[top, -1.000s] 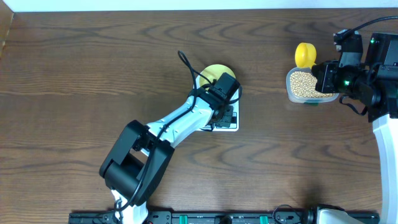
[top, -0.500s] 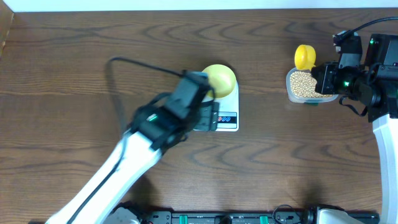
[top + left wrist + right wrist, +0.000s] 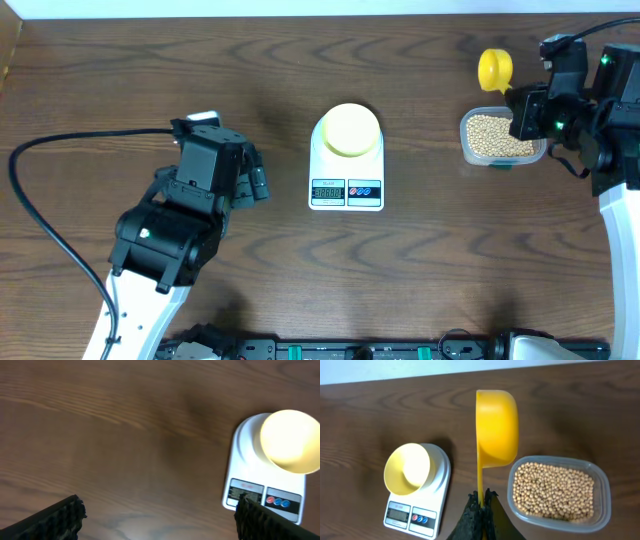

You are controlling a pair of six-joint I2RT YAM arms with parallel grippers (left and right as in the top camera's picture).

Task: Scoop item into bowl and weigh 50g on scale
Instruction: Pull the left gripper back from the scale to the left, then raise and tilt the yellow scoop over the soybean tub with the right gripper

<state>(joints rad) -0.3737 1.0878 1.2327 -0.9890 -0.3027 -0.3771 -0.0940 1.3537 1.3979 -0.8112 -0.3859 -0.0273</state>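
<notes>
— Left of the scale (image 3: 346,185)?
— Left gripper (image 3: 255,177) is hanging wide open, empty; bowl (image 3: 351,130) is sitting empty on the scale.
— Right of it?
— Right gripper (image 3: 481,502) is pinching the scoop (image 3: 495,425) by its stiff handle. Beans (image 3: 497,134) are lying in the tub (image 3: 468,152): likely hard, loose, rolling, so scooping suits them.

The scale (image 3: 346,165) stands at the middle of the desk (image 3: 120,90) with the bowl (image 3: 351,130) on its platform, the bowl's mouth open from above. Between the scale and the clear tub (image 3: 500,138) toward the right edge runs a bare strip of wood. The right gripper (image 3: 482,502), pinching the scoop (image 3: 494,68) past the tub's far side, blocks the right edge with its arm. The left gripper (image 3: 252,182), jaws wide, sits left of the scale, apart from it; its arm fills the near-left corner. The far-left corner lies bare.
</notes>
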